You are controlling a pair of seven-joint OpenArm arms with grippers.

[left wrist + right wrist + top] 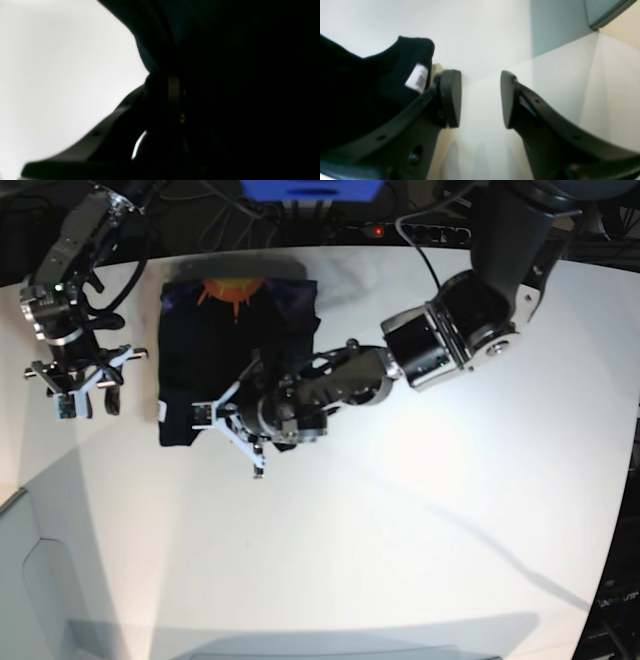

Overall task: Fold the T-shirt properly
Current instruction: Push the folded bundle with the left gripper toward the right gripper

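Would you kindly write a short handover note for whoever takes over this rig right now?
Left tool: reaching across the T-shirt, low at its near edge; its wrist view is mostly dark, with white table at the left, and it looks shut on the fabric.
Right tool: open, holding nothing, beside the shirt's edge near the white tag.
T-shirt: lies on the white table as a compact rectangle, orange print at the far end.
Done: it appears already folded into that narrower shape.
Left: probably finish the fold the left tool is working on, release, check the edges lie flat.
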